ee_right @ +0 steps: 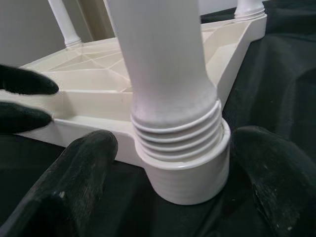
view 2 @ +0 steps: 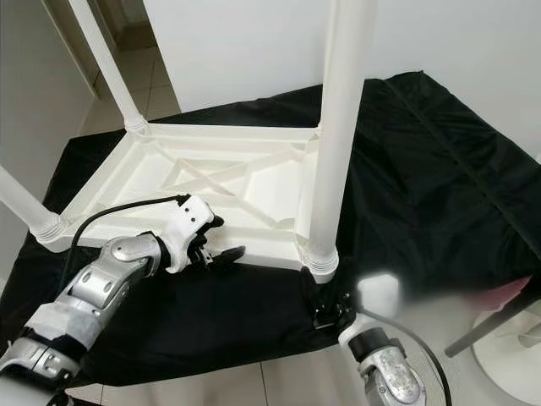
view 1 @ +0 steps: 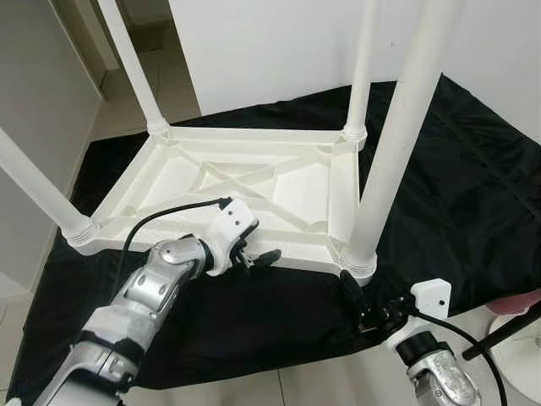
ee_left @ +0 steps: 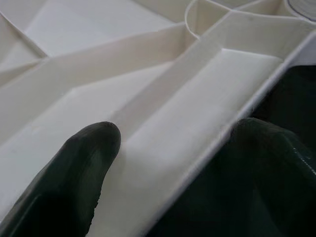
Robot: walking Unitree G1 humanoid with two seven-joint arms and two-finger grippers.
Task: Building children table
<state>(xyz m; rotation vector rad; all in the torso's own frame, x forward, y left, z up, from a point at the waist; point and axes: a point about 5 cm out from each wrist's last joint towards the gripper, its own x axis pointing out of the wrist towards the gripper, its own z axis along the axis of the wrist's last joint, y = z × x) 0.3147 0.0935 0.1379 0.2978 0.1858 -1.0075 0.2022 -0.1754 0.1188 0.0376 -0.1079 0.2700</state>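
1. The white children's table (view 1: pixel 254 182) lies upside down on a black cloth (view 1: pixel 473 194) spread over a table top, its four legs pointing up.
2. The left end effector (view 1: pixel 258 256) straddles the table's near rim, one finger (ee_left: pixel 74 173) inside the frame, the other outside, spread apart.
3. The right end effector (ee_right: pixel 173 187) sits at the table's near right leg (view 1: pixel 393 152), fingers wide on either side of the threaded socket (ee_right: pixel 182 148).

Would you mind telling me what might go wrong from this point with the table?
The near leg shows exposed threads at its socket, so it may not be fully seated and could wobble. The left gripper straddles only the thin rim of the upturned tabletop, which could slip on the black cloth.
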